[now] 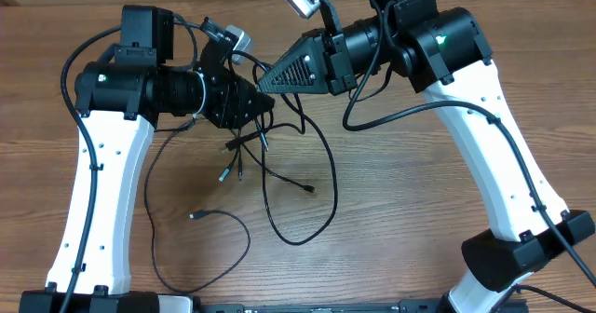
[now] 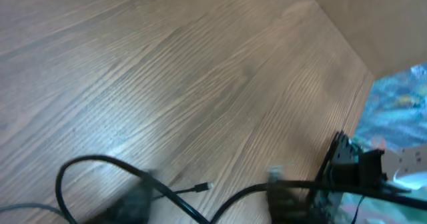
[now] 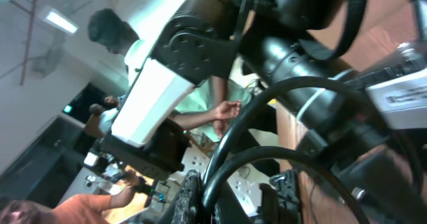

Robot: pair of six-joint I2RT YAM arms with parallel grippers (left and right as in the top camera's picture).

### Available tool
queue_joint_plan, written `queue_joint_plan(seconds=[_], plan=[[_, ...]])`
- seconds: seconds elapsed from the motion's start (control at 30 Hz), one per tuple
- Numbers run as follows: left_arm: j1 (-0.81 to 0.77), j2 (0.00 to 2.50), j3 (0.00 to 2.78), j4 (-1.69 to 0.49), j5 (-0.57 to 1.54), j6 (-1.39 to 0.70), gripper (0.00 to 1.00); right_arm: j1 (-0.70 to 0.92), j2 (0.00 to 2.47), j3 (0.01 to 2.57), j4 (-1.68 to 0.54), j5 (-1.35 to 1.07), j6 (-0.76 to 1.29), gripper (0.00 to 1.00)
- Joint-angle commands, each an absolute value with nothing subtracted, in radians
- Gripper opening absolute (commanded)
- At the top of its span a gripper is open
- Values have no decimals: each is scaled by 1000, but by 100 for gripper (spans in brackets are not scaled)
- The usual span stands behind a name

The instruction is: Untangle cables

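Above the brown, wood-grained surface (image 1: 400,201), between the two arms, the cables (image 1: 279,178) hung in a loose tangle. They were thin, black, flexible cords, bent into open loops and crossed over one another near the middle. Small silvery plug tips were seen at several ends: one (image 1: 223,174) just below the knot, one (image 1: 194,216) at the end of a long loop toward the lower left, and one (image 1: 310,190) to the right.

Several strands were gathered into a narrow bunch directly beneath the left hand (image 1: 261,103), a black, angular, wedge-shaped piece carried on a white-shelled arm with black joints. In the left wrist view its fingers (image 2: 138,199) were shown only as dark blurs at the bottom edge, with a cord arched across the space between them and one plug tip seen against the grain there. The left hand was partly open.

The right hand (image 1: 265,78), a ribbed black wedge, was pointed toward the left hand, with the two tips close together. Its jaws were brought fully together. Whether a strand was pinched between them could not be made out. A cord was seen passing just beside its tip.
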State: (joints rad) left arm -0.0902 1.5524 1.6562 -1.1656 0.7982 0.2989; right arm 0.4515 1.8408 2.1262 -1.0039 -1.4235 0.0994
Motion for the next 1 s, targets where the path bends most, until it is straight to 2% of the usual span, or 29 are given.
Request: queue_joint_plan(seconds=[0.0,0.17,0.33,0.37,0.4,0.43,0.47,0.57,0.97], plan=[[-95,1551,1652,-1171,792,307,5,448,1810,2156,-998,-1370,108,4],[-94,1551,1652,-1179,774,306,5,444,1810,2156,-1073,-1186,103,4],[-91,1551,1652,-1196,743,297,4,432,1810,2156,-1231,-836,28,4],[-91,1551,1652,-1198,720,284,4,430,1810,2156,-1264,-757,21,10],[-91,1551,1652,-1200,699,274,5,429,1810,2156,-1290,-684,17,33],[-90,1551,1652,-1201,687,268,5,429,1810,2155,-1306,-637,17,50],[-90,1551,1652,-1201,680,265,4,429,1810,2155,-1322,-587,17,57],[-90,1551,1652,-1200,680,261,4,429,1810,2155,-1349,-488,-25,66],[-87,1546,1652,-1201,680,231,4,416,1810,2146,-1392,-262,-61,64]])
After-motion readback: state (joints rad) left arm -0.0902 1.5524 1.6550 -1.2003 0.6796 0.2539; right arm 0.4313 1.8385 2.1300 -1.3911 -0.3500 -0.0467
